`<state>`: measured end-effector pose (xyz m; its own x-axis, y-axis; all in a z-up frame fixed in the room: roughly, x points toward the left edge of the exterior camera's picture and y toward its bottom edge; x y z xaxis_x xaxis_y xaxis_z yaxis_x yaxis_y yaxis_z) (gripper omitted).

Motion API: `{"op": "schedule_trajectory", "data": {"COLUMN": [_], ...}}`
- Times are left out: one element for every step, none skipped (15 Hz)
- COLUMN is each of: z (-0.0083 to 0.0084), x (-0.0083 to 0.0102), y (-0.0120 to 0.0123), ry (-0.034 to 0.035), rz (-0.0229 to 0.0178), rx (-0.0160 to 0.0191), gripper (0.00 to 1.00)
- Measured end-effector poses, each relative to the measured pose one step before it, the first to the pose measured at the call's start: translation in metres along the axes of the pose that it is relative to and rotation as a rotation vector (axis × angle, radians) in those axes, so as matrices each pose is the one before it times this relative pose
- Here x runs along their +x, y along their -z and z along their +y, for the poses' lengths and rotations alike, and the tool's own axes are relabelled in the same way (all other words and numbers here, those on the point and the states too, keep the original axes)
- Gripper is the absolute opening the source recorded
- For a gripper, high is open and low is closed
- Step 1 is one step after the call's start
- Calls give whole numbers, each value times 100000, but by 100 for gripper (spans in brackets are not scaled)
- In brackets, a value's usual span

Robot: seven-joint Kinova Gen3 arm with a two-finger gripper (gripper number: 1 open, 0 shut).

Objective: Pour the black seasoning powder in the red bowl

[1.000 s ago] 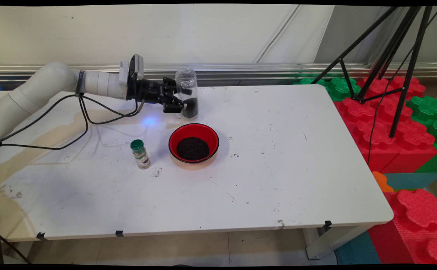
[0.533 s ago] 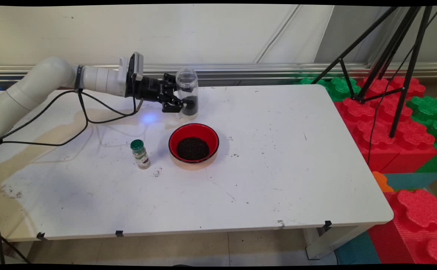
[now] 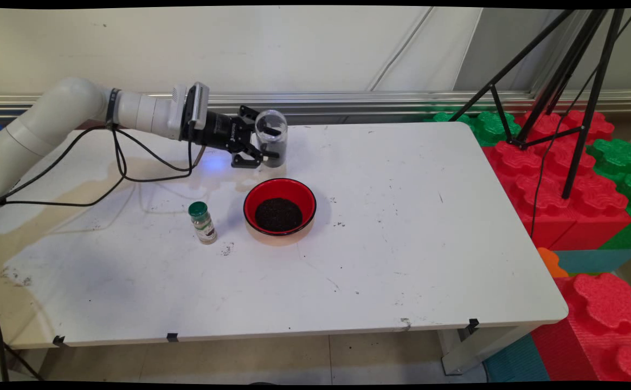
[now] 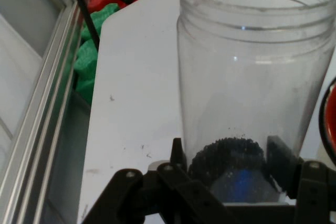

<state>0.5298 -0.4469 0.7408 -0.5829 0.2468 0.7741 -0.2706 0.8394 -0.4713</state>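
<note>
Clear plastic jar point(image 3: 271, 136), lidless, a little dark granular matter point(image 4: 227, 153) in its bottom. Held in the black gripper point(image 3: 264, 145), fingers clamped on the jar's lower part from either side; in the hand view one finger point(image 4: 281, 158) shows at each side of the jar's base. Jar tilted, mouth leaning toward the camera side, lifted off the white table point(image 3: 402, 227). It hangs just behind the red bowl point(image 3: 279, 206), toward the wall.

Red bowl: black rim line, a heap of the same dark grains inside. It stands on the table, apart from the jar. In the hand view a sliver of its red edge point(image 4: 331, 124) shows beside the jar.

Small spice bottle point(image 3: 203, 222), green cap, upright, to the left of the bowl and near it. A few dark specks point(image 3: 226, 249) on the table just in front of the bottle.

Black tripod legs point(image 3: 559, 81) and red and green foam blocks point(image 3: 575, 179) stand well right of the bowl, past the table's edge.
</note>
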Motion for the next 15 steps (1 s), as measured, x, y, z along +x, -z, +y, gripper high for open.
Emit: {"op": "schedule_trajectory", "data": {"z": [30,31,36,36,48,59,40,28,11,-15,-57,-106,-117,-106,-170], "x": [191,162,142,109,116,112,98,135,117,137,154,156,132,93,134], "y": [1,-31,-27,-33,-59,-65,-68,-98,-69,-78,-72,-63,-38,-16,-25], "ry": [-4096,-4127,-4186,-3555,-4094,-3989,-3352,-3941,-3361,-3880,-3875,-3936,-3291,-2272,-3334], "rz": [-785,-831,-862,-731,-840,-830,-688,-704,-616,-719,-640,-665,-536,-360,-535], "rx": [-545,-646,-737,-695,-817,-835,-701,-830,-665,-715,-638,-597,-433,-233,-355], "gripper": [0,0,0,0,0,0,0,0,0,0,0,0,0,0,0]}}
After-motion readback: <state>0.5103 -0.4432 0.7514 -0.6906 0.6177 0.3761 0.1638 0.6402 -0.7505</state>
